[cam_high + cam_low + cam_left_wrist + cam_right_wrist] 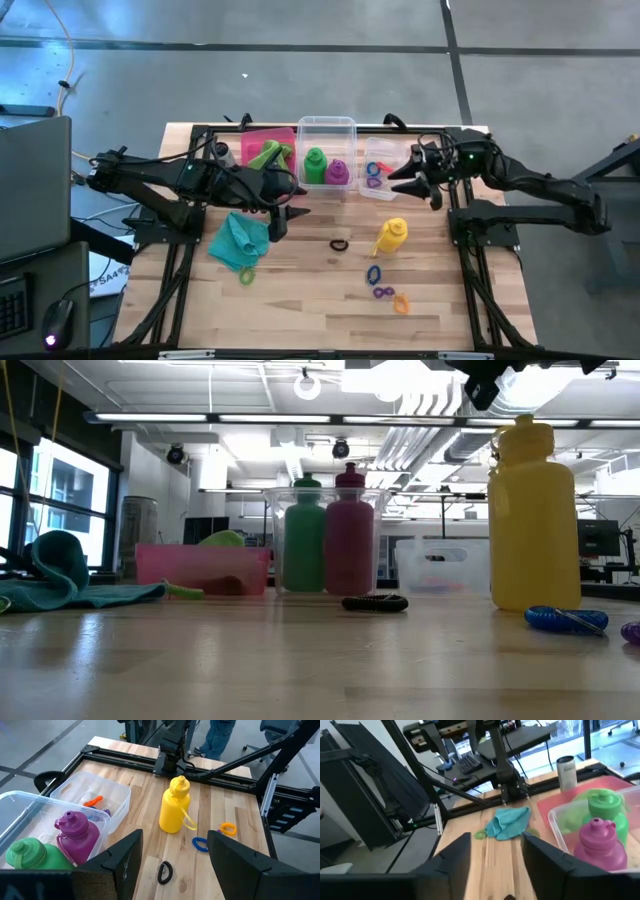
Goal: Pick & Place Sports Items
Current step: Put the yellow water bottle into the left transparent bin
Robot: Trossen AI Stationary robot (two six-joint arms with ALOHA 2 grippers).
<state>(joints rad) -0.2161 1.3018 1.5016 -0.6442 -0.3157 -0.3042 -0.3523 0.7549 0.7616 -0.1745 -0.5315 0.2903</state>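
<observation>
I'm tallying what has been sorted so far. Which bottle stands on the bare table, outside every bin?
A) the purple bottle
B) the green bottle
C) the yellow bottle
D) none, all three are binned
C. The yellow bottle stands upright on the wooden table, while the green bottle and the purple bottle sit together inside the middle clear bin.

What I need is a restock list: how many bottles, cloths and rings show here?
Bottles: 3, green bottle, purple bottle, yellow bottle.
Cloths: 2, teal cloth, lime green cloth.
Rings on the table: 6, black ring, two green rings, blue ring, purple ring, orange ring.
Total: 11, plus rings in the small clear bin, too jumbled to count.
</observation>
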